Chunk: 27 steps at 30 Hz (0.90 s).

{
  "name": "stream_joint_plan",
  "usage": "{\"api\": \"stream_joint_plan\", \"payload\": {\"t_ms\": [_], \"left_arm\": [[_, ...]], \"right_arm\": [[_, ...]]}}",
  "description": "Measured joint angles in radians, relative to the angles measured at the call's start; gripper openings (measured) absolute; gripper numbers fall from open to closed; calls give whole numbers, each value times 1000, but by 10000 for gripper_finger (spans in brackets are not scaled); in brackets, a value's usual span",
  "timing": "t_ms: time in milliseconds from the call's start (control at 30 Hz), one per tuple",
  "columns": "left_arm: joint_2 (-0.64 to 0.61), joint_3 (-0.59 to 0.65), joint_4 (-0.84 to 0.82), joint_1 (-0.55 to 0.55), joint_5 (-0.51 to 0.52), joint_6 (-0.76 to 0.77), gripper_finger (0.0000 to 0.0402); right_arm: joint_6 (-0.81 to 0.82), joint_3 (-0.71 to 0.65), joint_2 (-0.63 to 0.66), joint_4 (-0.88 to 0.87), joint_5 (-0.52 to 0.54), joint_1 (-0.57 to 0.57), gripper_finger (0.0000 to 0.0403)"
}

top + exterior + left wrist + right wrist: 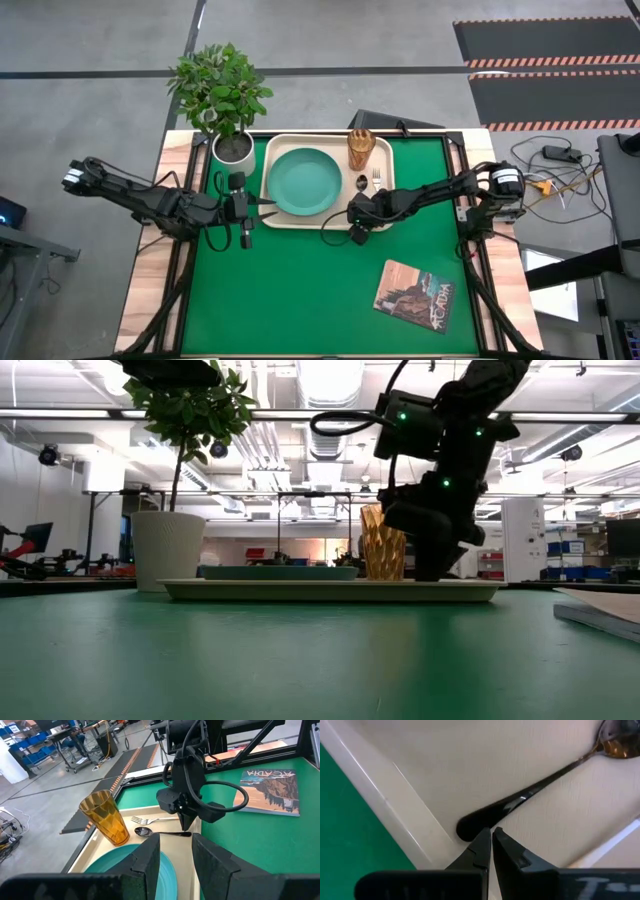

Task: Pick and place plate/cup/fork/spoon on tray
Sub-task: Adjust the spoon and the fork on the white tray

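The spoon (540, 782) lies flat on the tray (420, 765), handle end just ahead of the right gripper (491, 842), whose fingers are pinched together on nothing, probably having let it go. Plate (305, 181), cup (360, 149) and fork (376, 178) sit beyond; the left gripper (176, 852) waits, narrowly parted.

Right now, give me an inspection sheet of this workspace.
Surface: green mat.
Job's things: tray holds plate, cup, spoon and fork.
Clutter: potted plant beside the tray; book on the mat.
Grippers: right gripper shut, tips at the spoon's handle end; left gripper open, above the plate's edge.
Cables: loops on the right arm; loose leads on the floor.
Surroundings: workshop with racks; no person seen.
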State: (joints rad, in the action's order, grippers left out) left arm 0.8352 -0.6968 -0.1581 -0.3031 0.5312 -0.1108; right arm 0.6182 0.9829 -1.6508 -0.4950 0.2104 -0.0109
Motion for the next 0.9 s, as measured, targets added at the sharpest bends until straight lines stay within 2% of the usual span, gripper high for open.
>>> {"api": "stream_joint_plan", "payload": {"t_ms": [100,300,533,667,900], "left_arm": [[0,0,0,0,0,0,96],[0,0,0,0,0,0,96],[0,0,0,0,0,0,96],[0,0,0,0,0,0,96],[0,0,0,0,0,0,96]], "right_arm": [[-6,0,6,-24,6,0,8],[12,0,64,-134,128,-4,8],[6,0,117,-174,195,-50,8],[-32,-1,119,-143,211,-98,8],[-116,-45,86,40,208,-163,8]]}}
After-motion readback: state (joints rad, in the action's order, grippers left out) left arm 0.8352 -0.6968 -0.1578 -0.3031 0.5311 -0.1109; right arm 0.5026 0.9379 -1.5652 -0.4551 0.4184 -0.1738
